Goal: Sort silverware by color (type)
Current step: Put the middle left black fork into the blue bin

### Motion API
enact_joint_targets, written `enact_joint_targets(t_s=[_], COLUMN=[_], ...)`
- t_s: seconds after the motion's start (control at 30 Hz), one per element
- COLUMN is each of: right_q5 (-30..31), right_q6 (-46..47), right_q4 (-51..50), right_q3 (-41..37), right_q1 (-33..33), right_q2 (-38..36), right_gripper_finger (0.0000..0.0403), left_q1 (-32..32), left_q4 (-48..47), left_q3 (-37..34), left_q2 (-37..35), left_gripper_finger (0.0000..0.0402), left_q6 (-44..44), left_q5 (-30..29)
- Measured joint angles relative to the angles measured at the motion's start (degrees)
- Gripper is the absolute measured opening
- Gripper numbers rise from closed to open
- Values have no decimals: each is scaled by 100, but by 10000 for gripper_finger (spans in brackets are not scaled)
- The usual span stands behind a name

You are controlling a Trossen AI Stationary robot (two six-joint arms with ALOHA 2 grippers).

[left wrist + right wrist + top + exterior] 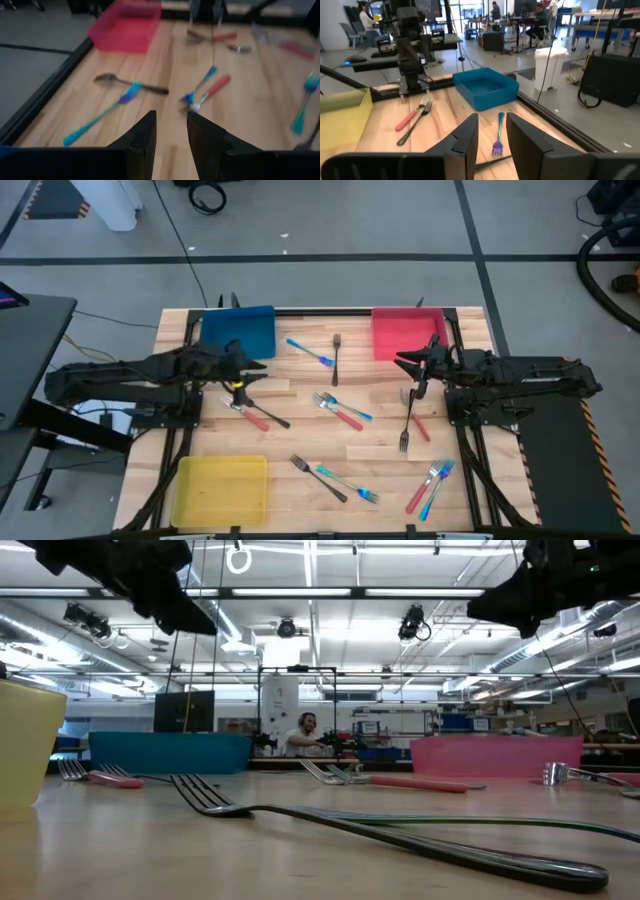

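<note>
The silverware lies scattered flat on the wooden table: a blue fork (310,352) and a dark fork (336,358) at the far middle, a red and blue pair (340,410) in the centre, a dark fork (407,420) near the right arm, and a dark fork (318,478) with a teal one (348,483) near the front. My left gripper (243,370) hovers open above the table's left side, over a red piece and a dark piece (255,415). My right gripper (408,363) hovers open at the right, beside the red tray. Both hold nothing (171,132) (491,132).
A blue tray (238,332) sits at the far left, a red tray (405,332) at the far right and a yellow tray (221,490) at the near left. A red and blue pair (430,485) lies near the front right. People sit in the room beyond the table.
</note>
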Motion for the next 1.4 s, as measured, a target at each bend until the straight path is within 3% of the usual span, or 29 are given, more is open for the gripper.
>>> enact_joint_targets(t_s=[0.23,0.87,1.4], right_q5=[2,4,4], right_q6=[-111,-305,-438], right_q4=[43,254,267], right_q3=[0,0,0], right_q1=[0,0,0], right_q2=[277,380,379], right_gripper_finger=[109,109,109], left_q1=[-69,-142,-584], left_q4=[-20,-581,-675], left_q3=[0,0,0], left_q2=[796,2180,3177], left_gripper_finger=[109,109,109], left_q6=[-35,-478,-638], left_q5=[733,769,769])
